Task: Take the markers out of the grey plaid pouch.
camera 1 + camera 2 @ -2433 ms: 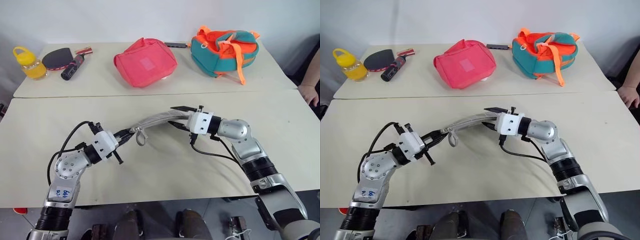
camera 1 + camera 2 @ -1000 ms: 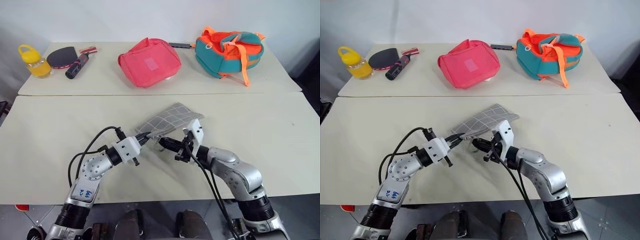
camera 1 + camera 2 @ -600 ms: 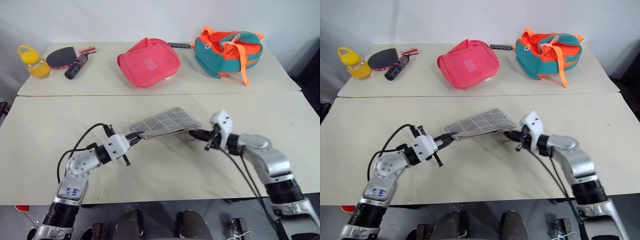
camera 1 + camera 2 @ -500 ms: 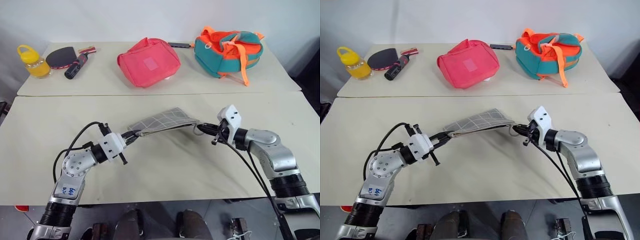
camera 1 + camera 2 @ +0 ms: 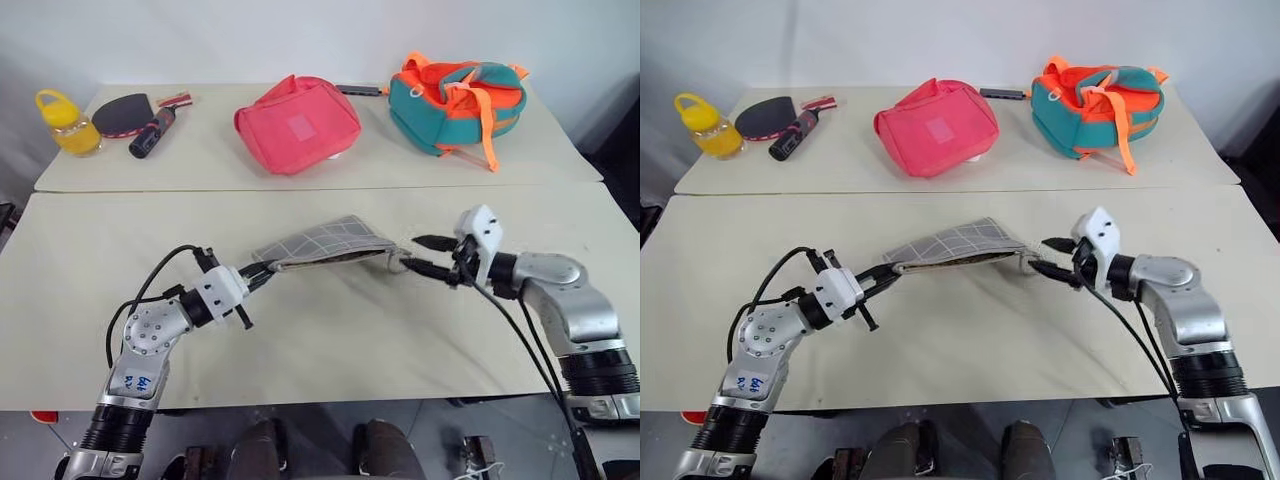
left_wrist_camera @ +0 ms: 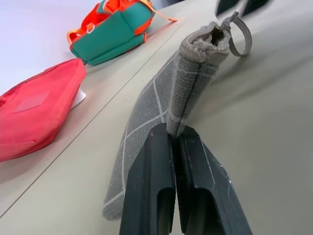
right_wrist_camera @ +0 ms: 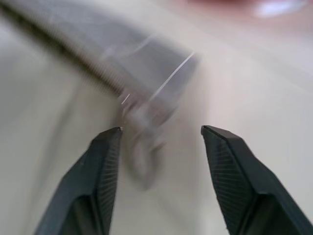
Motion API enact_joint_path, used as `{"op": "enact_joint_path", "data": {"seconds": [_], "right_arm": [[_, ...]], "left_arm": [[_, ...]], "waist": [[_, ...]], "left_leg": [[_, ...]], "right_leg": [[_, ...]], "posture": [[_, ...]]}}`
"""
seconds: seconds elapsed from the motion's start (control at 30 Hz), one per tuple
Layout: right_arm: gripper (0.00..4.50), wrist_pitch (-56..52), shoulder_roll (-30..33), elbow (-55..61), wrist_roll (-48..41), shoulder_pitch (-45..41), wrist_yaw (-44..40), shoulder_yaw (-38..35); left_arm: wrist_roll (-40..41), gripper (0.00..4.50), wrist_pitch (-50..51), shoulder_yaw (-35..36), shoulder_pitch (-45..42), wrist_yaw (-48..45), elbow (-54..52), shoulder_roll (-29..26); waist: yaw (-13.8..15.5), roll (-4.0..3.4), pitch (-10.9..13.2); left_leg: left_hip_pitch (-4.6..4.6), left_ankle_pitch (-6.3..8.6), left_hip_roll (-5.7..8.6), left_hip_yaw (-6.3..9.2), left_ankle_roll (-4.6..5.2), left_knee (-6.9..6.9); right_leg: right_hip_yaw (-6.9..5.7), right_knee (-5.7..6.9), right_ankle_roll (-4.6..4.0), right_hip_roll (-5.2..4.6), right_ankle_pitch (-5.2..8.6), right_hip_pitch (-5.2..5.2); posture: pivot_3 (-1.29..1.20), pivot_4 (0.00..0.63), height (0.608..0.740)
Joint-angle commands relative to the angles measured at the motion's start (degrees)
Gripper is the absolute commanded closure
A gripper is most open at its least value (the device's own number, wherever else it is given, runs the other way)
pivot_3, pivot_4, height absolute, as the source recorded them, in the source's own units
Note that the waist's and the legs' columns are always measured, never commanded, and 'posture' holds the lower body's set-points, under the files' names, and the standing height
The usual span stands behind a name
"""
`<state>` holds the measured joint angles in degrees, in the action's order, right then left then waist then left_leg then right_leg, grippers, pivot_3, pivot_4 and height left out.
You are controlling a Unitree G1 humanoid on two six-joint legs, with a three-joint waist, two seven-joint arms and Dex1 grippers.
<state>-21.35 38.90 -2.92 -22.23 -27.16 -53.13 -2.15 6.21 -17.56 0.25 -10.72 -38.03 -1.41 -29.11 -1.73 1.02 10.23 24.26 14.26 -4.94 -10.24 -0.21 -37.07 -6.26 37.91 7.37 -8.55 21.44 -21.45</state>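
The grey plaid pouch (image 5: 325, 243) stretches left to right over the near table, its left end lifted. My left gripper (image 5: 262, 278) is shut on that end's edge; in the left wrist view its black fingers (image 6: 151, 186) pinch the fabric. The far end gapes slightly, and the grey wrist loop (image 6: 237, 34) hangs beside it. My right gripper (image 5: 420, 255) stands open just right of the pouch's right end, at the wrist loop (image 5: 398, 263). In the right wrist view the right gripper (image 7: 161, 129) frames the blurred loop. The markers are hidden.
On the far table sit a pink-red bag (image 5: 295, 122), a teal and orange backpack (image 5: 455, 95), a yellow bottle (image 5: 60, 122), a paddle (image 5: 120, 113) and a black-and-red cylinder (image 5: 150, 135). A seam (image 5: 150, 190) divides the two tables.
My right gripper has travelled right, from near the pouch's left end to its loop end, and has opened there. The left gripper keeps its hold, hardly moved.
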Motion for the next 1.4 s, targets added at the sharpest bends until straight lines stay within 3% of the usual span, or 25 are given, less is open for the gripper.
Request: {"op": "enact_joint_path", "data": {"seconds": [0.03, 0.07, 0.17, 0.37, 0.5, 0.93, 1.13, 1.23, 1.4], "right_arm": [[1.9, -0.2, -3.4, 7.7, -4.3, -3.0, 3.2, -3.5], [1.9, -1.0, -4.7, 9.7, -5.4, -3.6, 4.2, -3.6], [2.52, -0.7, -7.2, 14.1, -4.4, -3.3, 4.8, -0.4], [4.47, 6.7, -9.8, 18.1, 3.8, 0.2, 4.7, 8.6], [4.47, 12.2, -10.4, 16.1, 9.8, 2.3, 5.7, 12.6], [4.47, 20.7, -11.0, 6.9, 20.5, -0.4, 8.1, 15.3], [4.47, 30.2, -7.3, -1.4, 35.8, -5.5, 13.9, 19.0], [3.89, 33.3, -7.5, -2.6, 36.8, -6.7, 14.0, 19.4], [2.12, 34.7, -8.0, -2.5, 37.7, -6.8, 13.5, 19.9]], "left_arm": [[2.2, 4.5, -0.3, 1.6, -0.6, 0.6, -0.5, 0.7], [2.3, 4.5, -0.3, 1.6, -0.7, 0.6, -0.4, 0.9], [2.4, 4.5, -0.2, 1.7, -1.4, 0.5, 0.0, 1.5], [2.6, 4.5, 0.0, 1.9, -1.6, 0.5, 0.3, 2.0], [2.5, 4.5, 0.0, 1.9, -0.9, 0.8, -0.4, 2.2], [1.2, 4.5, -0.2, 0.8, 0.7, 1.8, -2.8, 3.1], [2.2, 4.5, -1.5, 0.3, 2.0, -0.7, -3.4, 2.3], [3.1, 4.5, -1.4, 0.9, 1.3, -1.5, -2.4, 2.2], [2.9, 4.5, -1.2, 0.2, 0.9, -1.5, -1.9, 3.4]], "waist": [[-0.1, 0.0, 0.0], [-0.1, 0.0, 0.0], [0.1, 0.0, 0.0], [0.2, 0.0, 0.0], [0.1, 0.0, 0.0], [0.1, 0.0, 0.0], [-0.2, 0.0, 0.0], [-0.2, 0.0, 0.0], [-0.1, 0.0, 0.0]], "left_leg": [[0.0, 0.0, -0.01, 0.0, 0.0, 0.0], [0.0, 0.0, -0.01, 0.0, -0.01, 0.0], [0.0, 0.0, -0.01, 0.0, -0.01, 0.0], [0.03, 0.04, 0.03, 0.0, 0.0, 0.0], [0.02, 0.04, 0.02, 0.0, -0.02, -0.01], [0.01, 0.03, 0.01, 0.0, -0.03, -0.02], [-0.01, 0.02, 0.0, -0.06, -0.03, -0.05], [-0.03, 0.01, -0.02, -0.06, -0.06, -0.01], [-0.02, 0.01, -0.01, -0.07, -0.05, -0.01]], "right_leg": [[0.01, 0.01, 0.0, 0.01, 0.0, -0.01], [0.02, 0.02, 0.0, 0.01, 0.0, -0.02], [0.02, 0.01, 0.0, 0.01, 0.0, -0.01], [0.0, -0.03, 0.01, -0.01, -0.01, 0.01], [0.0, -0.02, 0.01, 0.0, 0.0, 0.0], [0.01, 0.01, 0.01, 0.01, 0.0, 0.0], [0.05, 0.03, 0.01, 0.01, 0.0, -0.02], [0.05, 0.04, 0.01, 0.03, 0.0, -0.03], [0.05, 0.02, 0.01, 0.02, 0.0, -0.03]], "posture": [[0.0, 0.15, 0.74], [0.0, 0.15, 0.74], [0.0, 0.15, 0.74], [0.0, 0.15, 0.74], [0.0, 0.15, 0.74], [0.0, 0.15, 0.74], [0.0, 0.15, 0.74], [0.0, 0.15, 0.74], [0.0, 0.15, 0.74]]}}
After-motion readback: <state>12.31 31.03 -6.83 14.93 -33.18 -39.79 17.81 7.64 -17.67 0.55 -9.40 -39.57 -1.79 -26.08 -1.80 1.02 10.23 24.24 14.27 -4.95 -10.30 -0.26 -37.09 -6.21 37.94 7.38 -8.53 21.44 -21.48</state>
